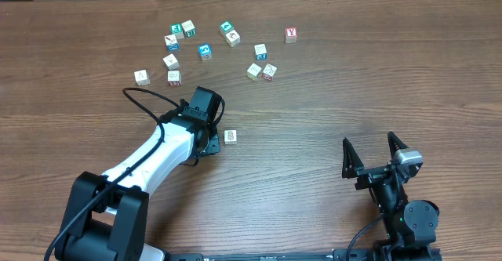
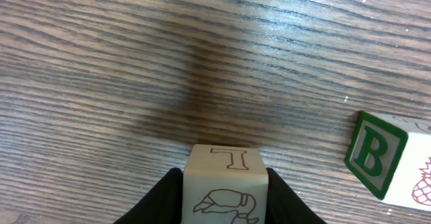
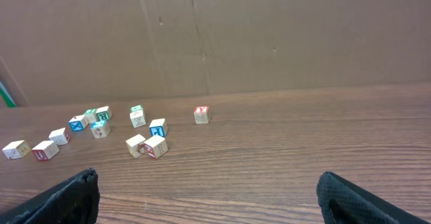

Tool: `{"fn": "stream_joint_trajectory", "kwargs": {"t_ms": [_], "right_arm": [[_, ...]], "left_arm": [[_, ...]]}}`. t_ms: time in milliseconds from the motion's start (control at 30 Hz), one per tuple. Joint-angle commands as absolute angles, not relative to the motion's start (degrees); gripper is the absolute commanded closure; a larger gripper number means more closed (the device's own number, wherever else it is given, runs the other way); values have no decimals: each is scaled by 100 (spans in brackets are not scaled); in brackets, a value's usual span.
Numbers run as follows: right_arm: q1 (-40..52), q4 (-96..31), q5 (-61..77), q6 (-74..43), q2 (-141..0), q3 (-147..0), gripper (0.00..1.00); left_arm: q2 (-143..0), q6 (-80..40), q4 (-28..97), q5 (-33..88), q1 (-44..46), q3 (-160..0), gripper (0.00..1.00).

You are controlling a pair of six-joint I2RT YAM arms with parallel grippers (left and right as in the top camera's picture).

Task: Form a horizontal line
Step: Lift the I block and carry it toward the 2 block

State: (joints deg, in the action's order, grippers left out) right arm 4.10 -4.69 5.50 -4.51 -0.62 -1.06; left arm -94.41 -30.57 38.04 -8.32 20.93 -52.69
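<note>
Left hand [image 2: 224, 175] clasps a small white wooden L-lettered cube [image 2: 224, 192] on the wooden tabletop [image 1: 329, 96], just beside, not touching, a green-B white cube [image 2: 387, 158]; right hand [image 1: 376, 153] gapes wide; red-Y white cube [image 1: 291, 34] stands far off

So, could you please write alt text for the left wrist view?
A pale letter cube marked L sits between two black fingers at the bottom edge. A second cube with a green B rests apart at right on the wooden table.

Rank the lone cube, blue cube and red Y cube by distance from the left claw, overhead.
1. Lone cube, just right of the left claw.
2. Blue cube, up in the cluster.
3. Red Y cube, far upper right.
</note>
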Motion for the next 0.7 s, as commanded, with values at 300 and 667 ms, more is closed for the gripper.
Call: {"fn": "stream_joint_trajectory", "kwargs": {"t_ms": [300,667], "right_arm": [[366,-445,478,-443,-16,-47,0],[366,-445,478,-443,-16,-47,0]], "left_arm": [[-9448,-3153,3782,-781,2104,-5216,39],[-9445,-3144,3743,-788,2091,-5448,35]]}}
